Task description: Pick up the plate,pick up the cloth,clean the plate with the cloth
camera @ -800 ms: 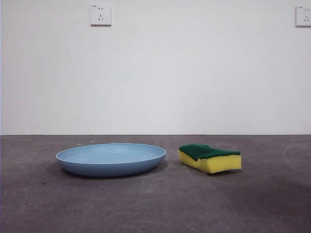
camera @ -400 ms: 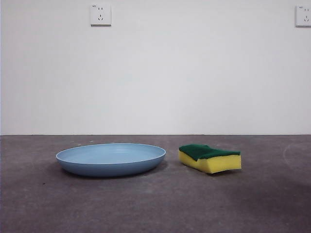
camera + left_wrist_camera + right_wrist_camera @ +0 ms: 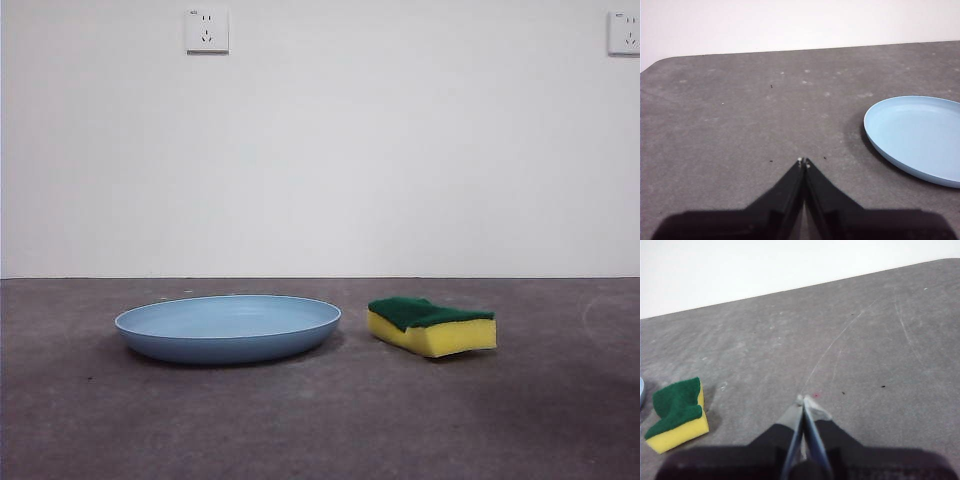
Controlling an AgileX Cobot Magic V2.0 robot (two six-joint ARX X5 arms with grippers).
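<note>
The plate (image 3: 228, 327) is seen lying flat on the grey table (image 3: 320, 430), left of centre, with the sponge (image 3: 432, 325) set just to its right, green face up, not touching it. The left gripper (image 3: 803, 162) and the right gripper (image 3: 803, 400) are held above bare tabletop, jaws pressed together, nothing gripped.

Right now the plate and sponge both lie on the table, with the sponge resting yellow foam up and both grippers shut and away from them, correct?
Not quite. The sponge lies with its dark green scouring layer up and the yellow foam beneath, as the front view shows. The rest holds: the plate lies on the table, and the left gripper and right gripper are shut, clear of both.
</note>
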